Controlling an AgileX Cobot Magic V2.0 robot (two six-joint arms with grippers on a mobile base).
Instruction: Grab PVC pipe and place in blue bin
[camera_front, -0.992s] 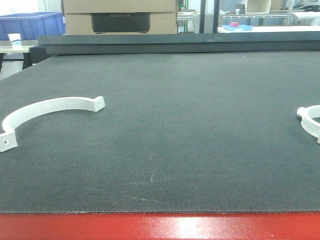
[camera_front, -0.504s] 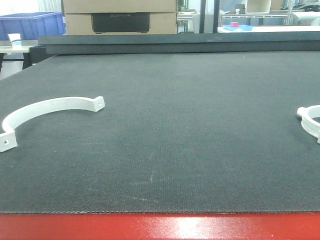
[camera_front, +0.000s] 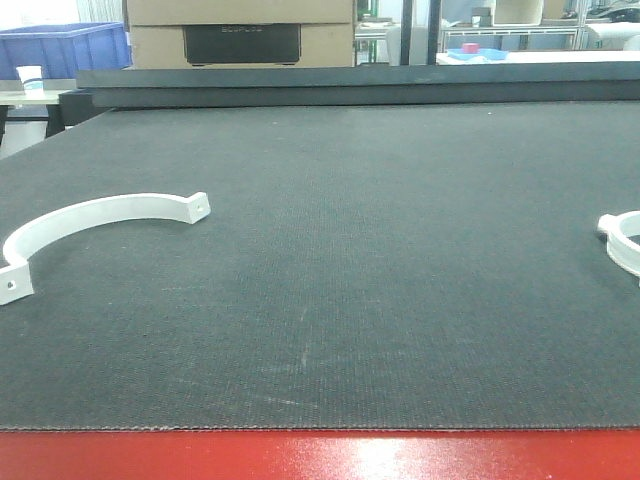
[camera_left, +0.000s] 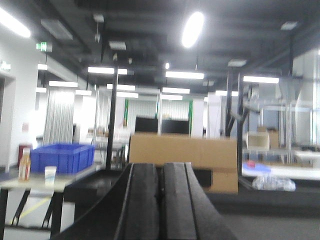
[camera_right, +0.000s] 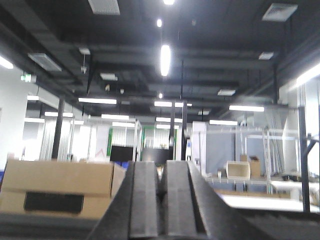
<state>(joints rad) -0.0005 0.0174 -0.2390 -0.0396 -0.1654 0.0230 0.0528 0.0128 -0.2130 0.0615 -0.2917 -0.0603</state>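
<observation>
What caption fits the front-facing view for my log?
One white pipe clamp lies left on the dark mat, a second clamp cropped at right; blue bin far back left.

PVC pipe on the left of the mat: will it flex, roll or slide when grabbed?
Probably stiff: the PVC pipe holds its open arc unsupported. Likely light, being a thin plastic band. Unlikely to roll: it sits on its edge along the whole arc on the textured mat, though a push at one end may swing it round.
</observation>
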